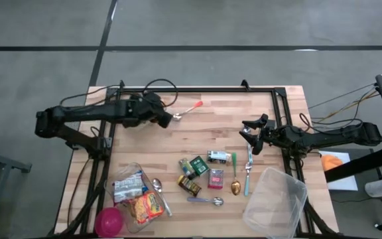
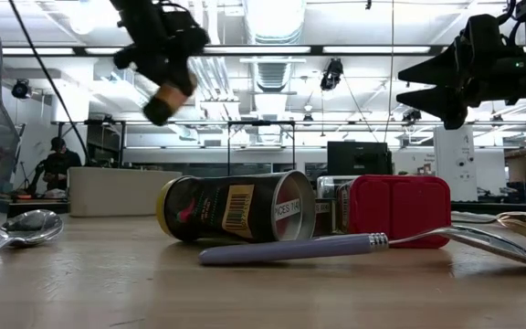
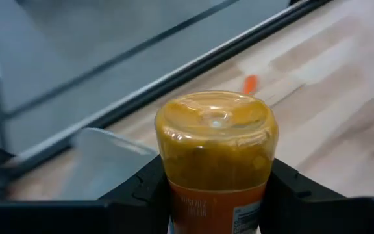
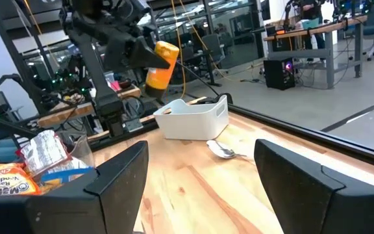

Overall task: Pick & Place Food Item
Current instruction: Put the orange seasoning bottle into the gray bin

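L gripper [image 3: 216,195] jaws clamp a jar with yellow contents [image 3: 216,153], held up in the air over the table's [image 1: 211,126] far-left part. R gripper [image 1: 252,135] waits wide open, mid-right. Carry slow & level; probably lower fully onto the surface before release.

- Left arm is extended from the left edge over the far part of the desk; left gripper [image 1: 166,118] is raised above the surface, fingers [image 3: 141,188] clamped on a jar.
- Right arm is reached in from the right edge; right gripper [image 1: 249,133] is held aloft mid-desk, fingers [image 4: 119,172] spread wide, nothing gripped.
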Robot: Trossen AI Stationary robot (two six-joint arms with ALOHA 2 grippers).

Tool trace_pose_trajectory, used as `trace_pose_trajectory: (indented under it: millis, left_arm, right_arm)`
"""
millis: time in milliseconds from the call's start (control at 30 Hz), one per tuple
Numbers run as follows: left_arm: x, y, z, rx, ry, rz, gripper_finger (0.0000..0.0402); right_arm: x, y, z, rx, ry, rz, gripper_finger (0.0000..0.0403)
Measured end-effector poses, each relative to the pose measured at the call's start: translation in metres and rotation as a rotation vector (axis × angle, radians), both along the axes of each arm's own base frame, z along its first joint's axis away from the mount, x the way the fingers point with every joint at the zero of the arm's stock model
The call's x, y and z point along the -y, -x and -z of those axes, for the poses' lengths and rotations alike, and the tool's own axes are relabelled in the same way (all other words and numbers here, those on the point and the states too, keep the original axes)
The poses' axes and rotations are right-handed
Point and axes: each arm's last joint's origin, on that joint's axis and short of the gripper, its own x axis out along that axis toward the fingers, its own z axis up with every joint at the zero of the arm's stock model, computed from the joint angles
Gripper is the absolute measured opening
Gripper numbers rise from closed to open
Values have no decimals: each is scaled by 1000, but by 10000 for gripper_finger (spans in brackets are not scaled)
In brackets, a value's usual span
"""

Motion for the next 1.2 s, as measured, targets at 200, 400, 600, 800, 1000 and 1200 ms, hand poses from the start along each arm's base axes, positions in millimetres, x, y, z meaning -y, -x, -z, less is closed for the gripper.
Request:
trace_pose_trajectory:
  millis: [200, 400, 600, 800, 1000, 1200]
  left_arm:
    - [-19, 25, -5, -166, -24, -10, 159]
    - [-45, 37, 5, -288, 6, -51, 159]
    - [-63, 49, 28, -361, 54, -99, 159]
    - [-73, 58, 54, -364, 110, -116, 159]
    - [-75, 62, 74, -345, 146, -112, 159]
    - [-73, 64, 85, -346, 160, -109, 159]
  right_arm:
    - [0, 0, 0, 0, 0, 0, 276]
    - [0, 0, 0, 0, 0, 0, 276]
    - [0, 0, 0, 0, 0, 0, 276]
    - [0, 0, 0, 0, 0, 0, 276]
    - [0, 0, 0, 0, 0, 0, 276]
    - [0, 0, 0, -1, 0, 0, 276]
